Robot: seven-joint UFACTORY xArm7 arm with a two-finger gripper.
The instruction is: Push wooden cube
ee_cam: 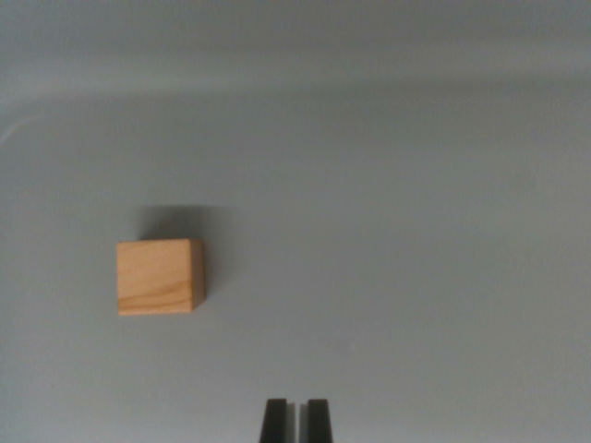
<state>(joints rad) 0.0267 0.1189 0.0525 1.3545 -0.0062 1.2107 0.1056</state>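
The wooden cube point(159, 277) is not yet touched; it lies ahead-left of the nearly closed, empty fingers point(273, 420).

1. Black two-fingered end effector point(296, 420): cut off by the bottom edge; only the fingertips show.
2. Plain grey surface point(416, 231): blurred toward the top edge; its far edge shows faintly there.

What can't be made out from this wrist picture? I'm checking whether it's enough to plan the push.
- Gripper: only the two dark fingertips show; the bottom edge cuts off the rest.
- Wooden cube: its underside, back and the face on the wrist view's left are hidden by the cube itself.
- Grey surface: its far part is blurred, and its far edge can be made out only faintly.
- Fingertip height above the surface: unclear from this single view.
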